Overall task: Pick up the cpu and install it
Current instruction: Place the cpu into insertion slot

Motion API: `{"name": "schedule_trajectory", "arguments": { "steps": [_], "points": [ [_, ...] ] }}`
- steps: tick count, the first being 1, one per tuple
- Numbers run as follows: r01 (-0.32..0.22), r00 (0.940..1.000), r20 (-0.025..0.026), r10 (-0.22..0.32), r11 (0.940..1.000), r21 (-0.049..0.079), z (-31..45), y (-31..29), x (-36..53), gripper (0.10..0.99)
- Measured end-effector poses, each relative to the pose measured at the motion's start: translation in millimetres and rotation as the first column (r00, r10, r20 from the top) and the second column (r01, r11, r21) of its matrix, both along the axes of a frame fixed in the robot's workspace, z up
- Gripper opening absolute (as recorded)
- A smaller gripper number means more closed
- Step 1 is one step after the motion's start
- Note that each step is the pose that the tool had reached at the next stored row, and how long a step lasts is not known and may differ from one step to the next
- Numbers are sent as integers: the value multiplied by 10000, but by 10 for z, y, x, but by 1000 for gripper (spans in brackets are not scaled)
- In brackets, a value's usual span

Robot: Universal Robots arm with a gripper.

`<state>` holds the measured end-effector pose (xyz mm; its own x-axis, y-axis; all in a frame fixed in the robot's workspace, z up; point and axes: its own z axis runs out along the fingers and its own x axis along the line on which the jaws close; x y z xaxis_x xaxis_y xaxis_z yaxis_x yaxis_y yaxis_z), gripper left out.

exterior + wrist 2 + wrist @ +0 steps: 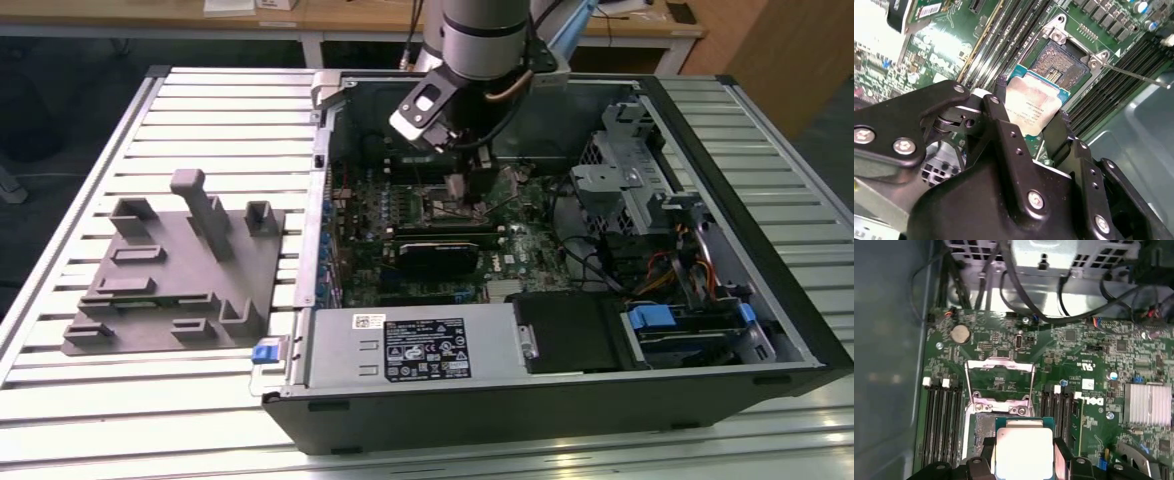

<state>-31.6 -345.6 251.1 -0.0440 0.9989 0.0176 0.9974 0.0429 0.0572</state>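
Counter: slatted pale metal counter [200, 110] carrying everything, ribbed along its length.
Case: black computer case [534, 400] lying on its side with the panel off, on the exterior view's right part of the counter.
Arm: silver-grey arm [487, 35] comes down from above the far edge of the case and reaches steeply into it, wrist pointed at the board.
Tray: grey moulded tray [147, 290] with upright blocks, matte plastic, beside the case on the exterior view's left, well apart from the arm.
Motherboard: green motherboard [1079, 350] on the case floor; dark memory slots [941, 415] flank the socket, black cables cross above.
Gripper: black gripper [458, 188] low over the board's middle.
Socket: square metal-framed socket [1061, 60], dark centre bare, hinged frame raised open.
Fingers: black fingers [1001, 112] pinch the chip by two opposite edges.
Cpu: cpu [1031, 107], flat, pale silver top, green rim, held over the socket's near edge [1024, 452]; cannot tell whether it touches.
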Motion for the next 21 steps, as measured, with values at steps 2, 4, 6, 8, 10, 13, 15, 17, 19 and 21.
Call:
{"name": "schedule_trajectory", "arguments": {
  "steps": [2,4,6,8,10,13,15,17,19,21],
  "points": [
    [208,9998,1,-208,9998,2,-11,1,0,541],
    [281,9996,0,-281,9996,-1,-21,6,0,541],
    [299,9996,1,-299,9996,1,-39,18,0,541],
    [302,9995,-1,-302,9995,-2,-61,31,0,541],
    [301,9995,-10,-301,9995,-3,-86,42,0,541],
    [301,9995,-24,-301,9995,-4,-120,59,0,541],
    [301,9995,-31,-301,9995,-3,-140,71,-1,541],
    [301,9995,-44,-301,9995,-3,-169,82,-1,541],
    [300,9995,-50,-300,9995,-5,-199,93,-3,541],
    [285,9996,-51,-285,9996,-3,-227,103,-6,541]
  ]
}}
